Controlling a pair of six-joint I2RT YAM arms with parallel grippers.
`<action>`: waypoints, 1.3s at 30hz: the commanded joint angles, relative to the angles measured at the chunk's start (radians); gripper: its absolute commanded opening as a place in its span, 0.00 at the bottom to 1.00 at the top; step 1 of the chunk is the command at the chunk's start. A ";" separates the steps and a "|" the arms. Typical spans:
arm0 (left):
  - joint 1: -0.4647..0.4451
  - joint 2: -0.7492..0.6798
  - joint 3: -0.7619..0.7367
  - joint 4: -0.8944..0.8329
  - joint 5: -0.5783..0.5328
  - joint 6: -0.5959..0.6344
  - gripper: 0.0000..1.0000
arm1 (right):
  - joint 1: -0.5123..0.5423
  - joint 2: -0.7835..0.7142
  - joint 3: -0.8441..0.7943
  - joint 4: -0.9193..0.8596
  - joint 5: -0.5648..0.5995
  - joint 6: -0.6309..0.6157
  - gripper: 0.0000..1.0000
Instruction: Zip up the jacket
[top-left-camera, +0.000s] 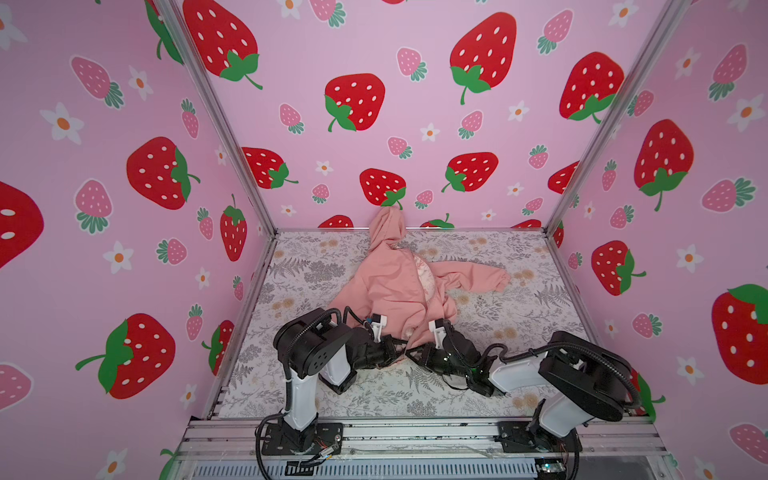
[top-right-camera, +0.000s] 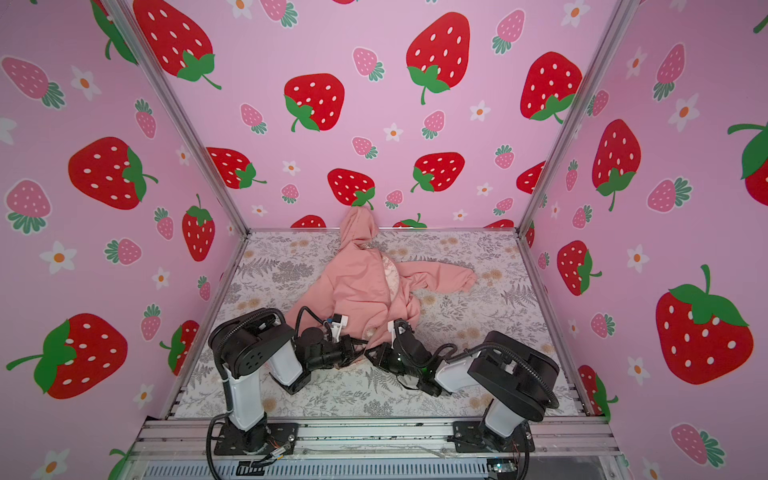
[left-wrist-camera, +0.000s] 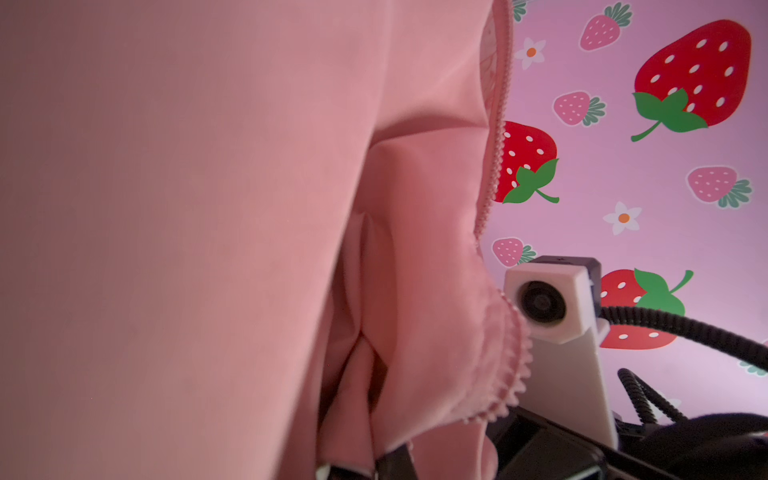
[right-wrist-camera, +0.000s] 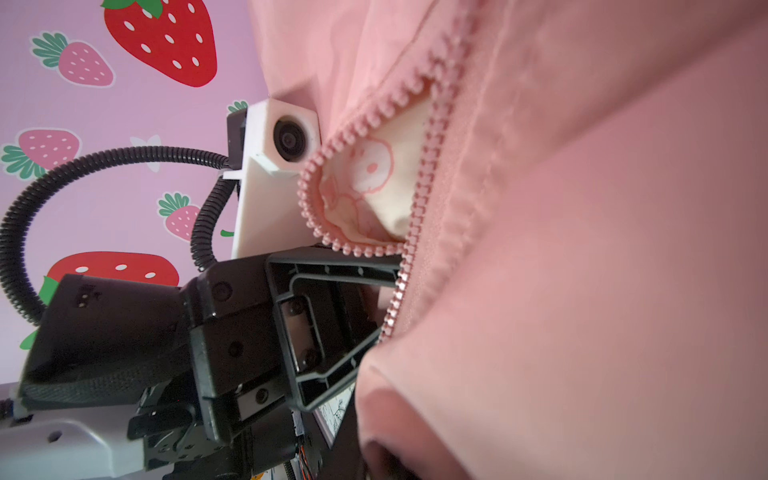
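The jacket (top-left-camera: 390, 286) lies mid-table. Its hood (top-left-camera: 388, 226) is propped against the back wall at 12 o'clock, one sleeve (top-left-camera: 478, 278) is flung out to 3 o'clock, and its bottom is at 6 o'clock, where both arms meet. The job looks barely begun to me: the front gapes and the cream lining (right-wrist-camera: 386, 166) shows through.

The left gripper (top-left-camera: 397, 352) reaches in from 7 o'clock, jaws clamped together on the jacket's bottom edge. The right gripper (top-left-camera: 415, 353) reaches in from 5 o'clock, nose to nose with it. Fabric hides its jaws, so I cannot tell whether they grip anything.

The worry is that soft cloth. If the right side pulls towards 12 o'clock and the left hold slips, the whole jacket would slide and bunch rather than close. The zipper (right-wrist-camera: 415, 232) bows out in a loop here, and teeth fed in crooked, or a pinch of lining, could jam it. I cannot spot the slider.

The walls (top-left-camera: 415, 104) are pink, with strawberries and daisies. The table (top-left-camera: 519, 332) wears a grey fern print and lies flat, perhaps slick under cloth.
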 joint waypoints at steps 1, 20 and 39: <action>-0.009 0.020 0.000 -0.035 -0.007 0.007 0.00 | -0.006 0.011 0.007 0.032 -0.007 0.018 0.13; -0.010 0.007 -0.001 -0.041 -0.004 0.010 0.00 | -0.012 0.042 0.035 0.052 -0.031 0.001 0.00; 0.027 -0.431 0.429 -0.941 0.081 0.332 0.00 | -0.201 -0.447 0.223 -0.680 0.282 -0.489 0.00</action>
